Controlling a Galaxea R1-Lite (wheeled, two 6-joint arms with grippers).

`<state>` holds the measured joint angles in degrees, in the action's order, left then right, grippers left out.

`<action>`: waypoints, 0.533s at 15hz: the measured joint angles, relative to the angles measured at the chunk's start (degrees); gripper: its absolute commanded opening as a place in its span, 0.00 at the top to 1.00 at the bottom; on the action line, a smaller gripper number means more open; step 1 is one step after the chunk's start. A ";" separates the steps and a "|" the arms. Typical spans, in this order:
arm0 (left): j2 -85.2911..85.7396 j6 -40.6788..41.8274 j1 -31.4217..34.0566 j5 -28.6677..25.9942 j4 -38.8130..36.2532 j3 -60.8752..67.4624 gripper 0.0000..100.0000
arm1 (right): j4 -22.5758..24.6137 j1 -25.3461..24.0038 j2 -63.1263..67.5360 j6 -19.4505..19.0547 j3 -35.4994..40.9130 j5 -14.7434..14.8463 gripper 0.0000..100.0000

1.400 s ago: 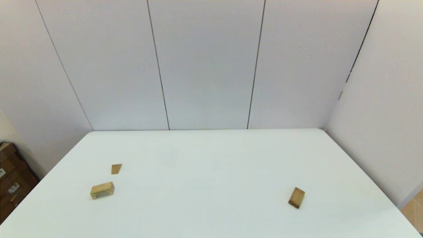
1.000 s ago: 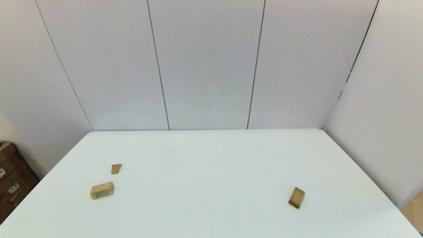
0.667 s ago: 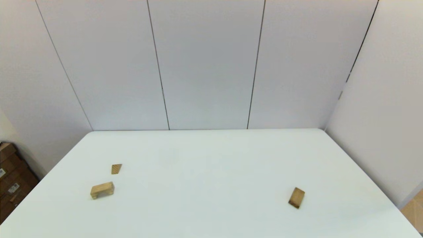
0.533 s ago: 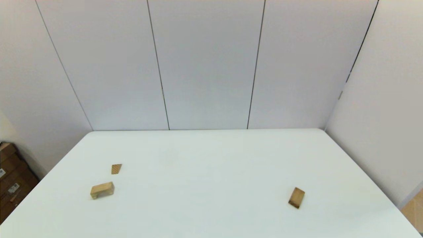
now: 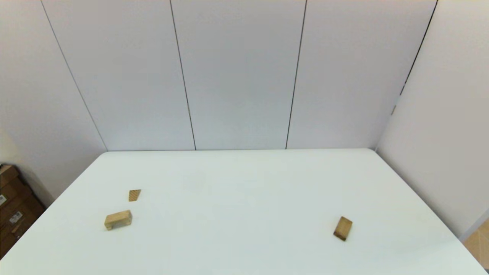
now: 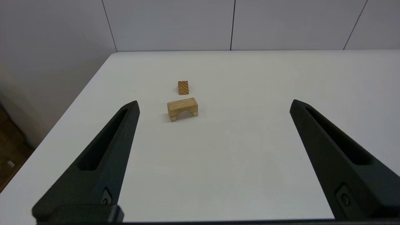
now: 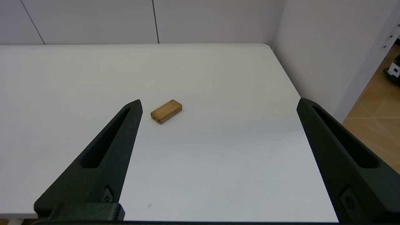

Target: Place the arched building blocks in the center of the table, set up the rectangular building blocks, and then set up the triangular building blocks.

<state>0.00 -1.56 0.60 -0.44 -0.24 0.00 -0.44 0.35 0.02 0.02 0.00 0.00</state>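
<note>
**Blocks scattered on table, both tools spread and empty**

White table (image 5: 244, 183) carries three wooden blocks, none near the middle. Arched block (image 5: 118, 219) sits on the robot's left side, near the front, standing on its two feet with the notch down against the table; left wrist view shows the arch opening facing the camera (image 6: 182, 108). Triangular block (image 5: 134, 195) lies just beyond it, farther from the robot, near but not touching; striped grain shows on the visible face (image 6: 183, 87). Rectangular block (image 5: 342, 228) lies flat on the robot's right side, well apart from the other two, turned at an angle to the table edge; also seen in the right wrist view (image 7: 166, 111).

Left tool (image 6: 214, 106): fingers wide apart, holding nothing, back from the near table edge, aimed toward the arched block, well short of it. Right tool (image 7: 218, 104): fingers wide apart, holding nothing, likewise back at the near edge, rectangular block ahead of it. Neither arm shows in the head view.

Cardboard boxes (image 5: 13, 212) sit on the floor past the table's left edge.
</note>
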 measured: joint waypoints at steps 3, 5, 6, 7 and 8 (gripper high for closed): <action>-0.02 0.00 0.00 -0.11 0.35 -0.11 0.00 | 0.00 0.00 0.00 0.00 0.00 0.02 0.00; -0.02 -0.06 0.00 -0.07 2.89 -1.34 0.00 | 0.00 0.00 0.00 0.00 0.00 0.00 0.00; -0.02 -0.33 0.00 0.11 5.01 -2.97 0.00 | 0.00 0.00 0.00 -0.02 0.00 0.00 0.00; -0.02 -0.89 0.00 0.09 7.62 -5.12 0.00 | 0.00 0.00 0.00 -0.02 0.00 0.00 0.00; -0.11 -1.19 0.00 -0.16 10.98 -7.72 0.00 | 0.00 0.00 0.00 -0.02 0.00 0.00 0.00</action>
<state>-0.11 -2.76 0.60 -0.60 10.74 -7.72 -0.44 0.35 0.02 0.00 0.00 0.00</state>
